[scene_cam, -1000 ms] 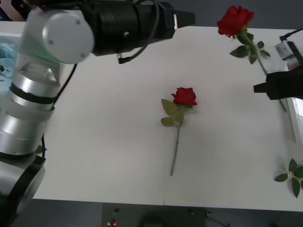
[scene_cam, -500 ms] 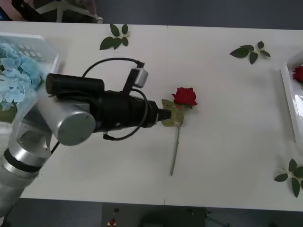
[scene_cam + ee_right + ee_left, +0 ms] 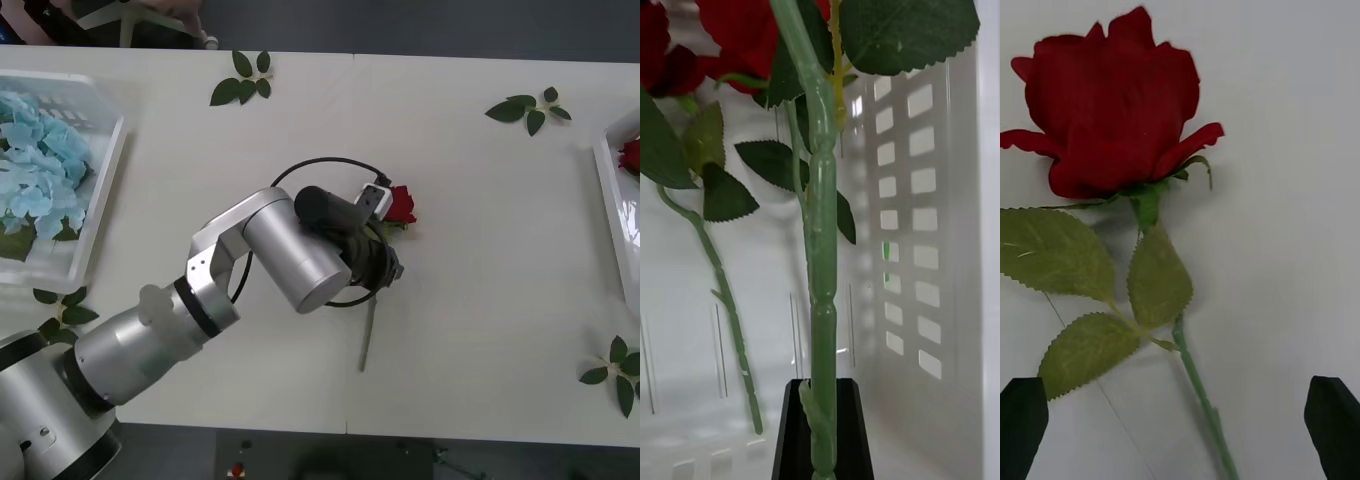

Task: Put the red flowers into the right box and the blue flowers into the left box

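Observation:
One red flower [image 3: 402, 203] lies at the table's middle, its stem [image 3: 368, 340] pointing toward the front edge. My left gripper [image 3: 1180, 397] hovers just above its leaves, open, one black finger [image 3: 1022, 420] on each side of the stem. In the left wrist view the rose head [image 3: 1112, 112] is close ahead. My right gripper [image 3: 820, 420] is shut on another red flower's stem [image 3: 822, 225] inside the right box [image 3: 910, 225], beside a rose [image 3: 670, 60] lying there. The right box [image 3: 615, 220] sits at the right edge. Blue flowers [image 3: 40, 170] fill the left box [image 3: 95, 200].
Loose green leaf sprigs lie at the back left [image 3: 243, 80], the back right [image 3: 525, 108], the front right [image 3: 615, 370] and in front of the left box [image 3: 60, 310]. My left arm [image 3: 290, 250] stretches across the table's middle.
My left arm swung down from high at the back and lowered its gripper over the middle rose. The right arm carried its rose off to the right, out of the front view.

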Tool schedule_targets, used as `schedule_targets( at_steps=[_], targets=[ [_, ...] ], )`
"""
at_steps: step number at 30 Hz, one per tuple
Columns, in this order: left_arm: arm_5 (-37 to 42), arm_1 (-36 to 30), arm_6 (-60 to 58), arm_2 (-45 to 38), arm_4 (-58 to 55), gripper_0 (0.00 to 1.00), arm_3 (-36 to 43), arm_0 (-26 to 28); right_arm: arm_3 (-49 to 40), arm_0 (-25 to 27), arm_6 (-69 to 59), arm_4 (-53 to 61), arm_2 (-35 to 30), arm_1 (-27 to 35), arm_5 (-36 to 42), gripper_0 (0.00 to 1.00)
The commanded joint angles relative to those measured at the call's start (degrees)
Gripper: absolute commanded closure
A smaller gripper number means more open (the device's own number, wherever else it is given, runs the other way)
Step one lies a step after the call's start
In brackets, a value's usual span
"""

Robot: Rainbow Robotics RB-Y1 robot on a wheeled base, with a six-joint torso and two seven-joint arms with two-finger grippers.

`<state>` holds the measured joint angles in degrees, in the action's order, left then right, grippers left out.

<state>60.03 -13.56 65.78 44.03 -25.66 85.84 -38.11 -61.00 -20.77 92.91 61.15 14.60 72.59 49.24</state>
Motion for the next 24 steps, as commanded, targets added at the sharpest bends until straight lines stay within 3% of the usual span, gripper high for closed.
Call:
schedule_targets(
  at_steps=[1, 3, 4, 7, 10, 13, 18, 24],
  targets=[
    [-0.18, 2.39, -0.91, 0.71, 0.26, 0.00, -5.24, -4.43, 1.85, -1.12, -0.28, -0.77, 0.08, 0.10, -1.87, 1.00],
    [-0.18, 3.89, -0.74, 2.55, 0.26, 0.00, -9.90, -6.89, 2.64, -1.12, -0.10, -0.42, 2.28, 0.10, -4.15, 1.00],
    [-0.18, 4.33, -0.74, 3.69, 0.26, 0.00, -11.40, -7.86, 2.73, -1.12, -0.19, -0.33, 3.25, 0.01, -5.38, 0.94],
    [-0.44, 5.38, -0.74, 6.15, -0.62, 0.00, -14.38, -9.53, 2.73, -1.12, -0.36, -0.07, 6.67, 0.10, -9.69, 0.45],
    [-0.44, 5.56, -0.74, 7.47, -1.41, 0.00, -14.65, -9.97, 2.73, -1.12, -0.01, -0.07, 8.87, 0.01, -13.20, 0.21],
    [-0.44, 5.82, -0.39, 8.70, -1.32, 0.00, -14.65, -10.32, 2.73, -1.21, 0.25, 0.02, 10.10, 0.10, -14.35, 0.13],
    [-0.44, 6.08, 0.05, 10.99, 0.17, 0.02, -14.65, -11.11, 1.77, -1.03, 1.31, 0.90, 10.37, -0.17, -14.26, 0.08],
    [-0.44, 6.08, 1.02, 13.54, 1.05, 0.16, -15.62, -11.82, -5.18, 0.29, 2.62, 8.46, 10.37, -0.17, -14.35, 0.05]
  ],
)
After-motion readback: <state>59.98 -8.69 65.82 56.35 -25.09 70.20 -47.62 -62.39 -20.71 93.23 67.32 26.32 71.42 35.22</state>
